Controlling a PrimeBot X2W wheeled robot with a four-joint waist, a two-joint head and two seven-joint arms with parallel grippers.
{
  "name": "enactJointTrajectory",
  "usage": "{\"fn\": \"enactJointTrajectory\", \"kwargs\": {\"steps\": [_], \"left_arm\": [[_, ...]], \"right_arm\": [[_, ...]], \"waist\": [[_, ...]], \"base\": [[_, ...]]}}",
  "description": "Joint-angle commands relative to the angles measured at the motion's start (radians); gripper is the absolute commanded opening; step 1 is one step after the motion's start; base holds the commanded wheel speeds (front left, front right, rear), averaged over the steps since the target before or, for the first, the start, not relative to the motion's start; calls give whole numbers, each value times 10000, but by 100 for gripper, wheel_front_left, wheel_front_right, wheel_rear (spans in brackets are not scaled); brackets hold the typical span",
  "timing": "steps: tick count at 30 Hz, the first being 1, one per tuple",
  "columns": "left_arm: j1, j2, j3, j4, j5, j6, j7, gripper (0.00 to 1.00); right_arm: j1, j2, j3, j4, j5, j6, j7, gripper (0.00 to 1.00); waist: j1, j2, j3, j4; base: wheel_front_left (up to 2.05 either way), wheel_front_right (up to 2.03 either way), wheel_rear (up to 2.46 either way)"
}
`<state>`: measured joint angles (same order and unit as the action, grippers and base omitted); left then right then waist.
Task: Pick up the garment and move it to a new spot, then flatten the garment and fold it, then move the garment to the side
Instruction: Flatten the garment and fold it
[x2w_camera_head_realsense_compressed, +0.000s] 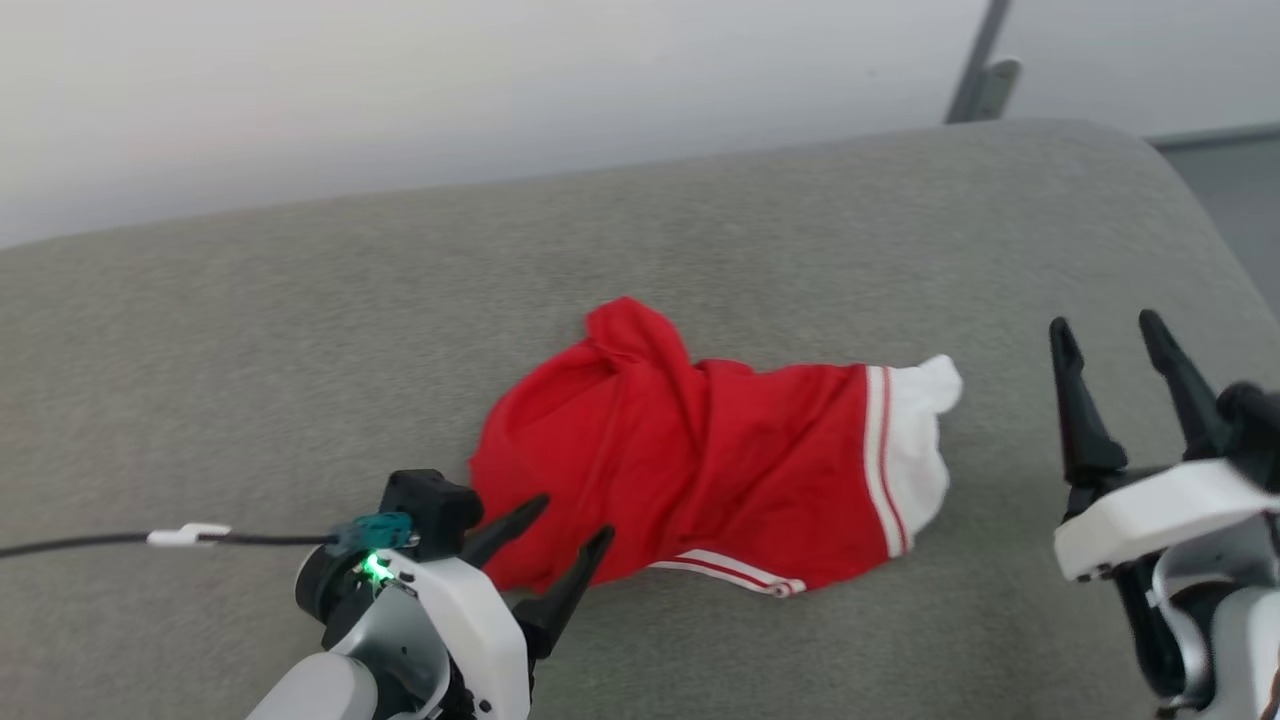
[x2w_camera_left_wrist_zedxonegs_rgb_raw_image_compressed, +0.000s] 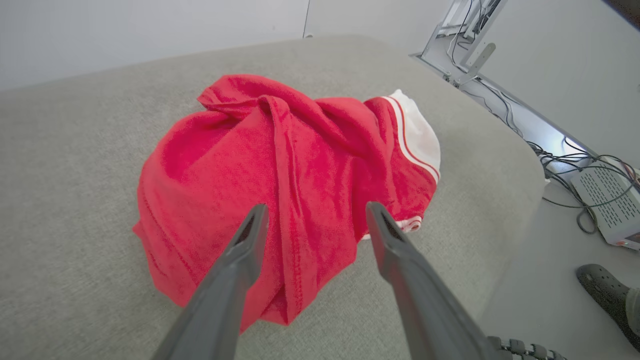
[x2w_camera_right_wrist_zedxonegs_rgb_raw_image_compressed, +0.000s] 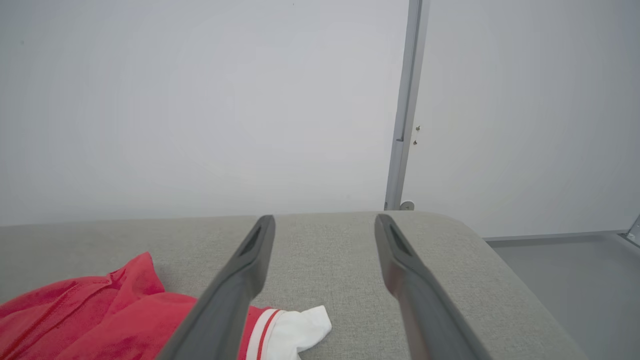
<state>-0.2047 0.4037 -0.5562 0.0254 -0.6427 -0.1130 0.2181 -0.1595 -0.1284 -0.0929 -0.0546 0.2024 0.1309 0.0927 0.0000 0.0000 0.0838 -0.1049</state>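
The garment (x2w_camera_head_realsense_compressed: 700, 460) is a crumpled bright red heap with a white cuff band and red-and-white stripe trim, lying on the grey cushion (x2w_camera_head_realsense_compressed: 250, 330). My left gripper (x2w_camera_head_realsense_compressed: 575, 520) stands open at the heap's near left edge, its fingers just over the red fabric. In the left wrist view the garment (x2w_camera_left_wrist_zedxonegs_rgb_raw_image_compressed: 280, 175) lies under the spread left gripper (x2w_camera_left_wrist_zedxonegs_rgb_raw_image_compressed: 317, 212), nothing pinched. My right gripper (x2w_camera_head_realsense_compressed: 1108, 330) stands open to the right of the white cuff, apart from it. The right wrist view has the garment (x2w_camera_right_wrist_zedxonegs_rgb_raw_image_compressed: 125, 320) at lower left, below the open right gripper (x2w_camera_right_wrist_zedxonegs_rgb_raw_image_compressed: 325, 222).
The cushion's rounded right edge (x2w_camera_head_realsense_compressed: 1210, 240) drops to a grey floor. In the left wrist view, cables and a white perforated box (x2w_camera_left_wrist_zedxonegs_rgb_raw_image_compressed: 610, 200) lie on the floor, and a dark shoe (x2w_camera_left_wrist_zedxonegs_rgb_raw_image_compressed: 607, 295) sits at lower right. A pale wall (x2w_camera_head_realsense_compressed: 400, 90) rises behind.
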Motion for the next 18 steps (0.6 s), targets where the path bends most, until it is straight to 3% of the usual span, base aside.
{"fn": "enactJointTrajectory", "kwargs": {"steps": [1,5,12,13,14,18], "left_arm": [[-193,-7,-93,115,-115,147,371,100],[-376,51,-277,502,80,547,1114,100],[-749,162,-648,1286,666,857,1726,100],[-796,136,-710,1416,729,877,1795,86],[-914,143,-768,1507,844,895,1798,0],[-1192,86,-775,1676,765,758,1798,0]], "right_arm": [[189,162,41,-2,-169,-3,-532,100],[489,480,213,67,-358,-1,-1234,100],[711,690,458,203,-254,-3,-1697,100],[730,709,480,225,-237,-3,-1759,100],[738,717,492,239,-196,-3,-1799,100],[771,764,525,305,-129,-3,-1927,100]], "waist": [[0,0,96,-409],[0,0,203,-741],[0,0,370,-1017],[0,0,386,-1035],[0,0,403,-1052],[0,0,421,-1087]], "base": [[0,0,0],[0,0,0],[0,0,0],[0,0,0],[0,0,0],[0,0,0]]}}
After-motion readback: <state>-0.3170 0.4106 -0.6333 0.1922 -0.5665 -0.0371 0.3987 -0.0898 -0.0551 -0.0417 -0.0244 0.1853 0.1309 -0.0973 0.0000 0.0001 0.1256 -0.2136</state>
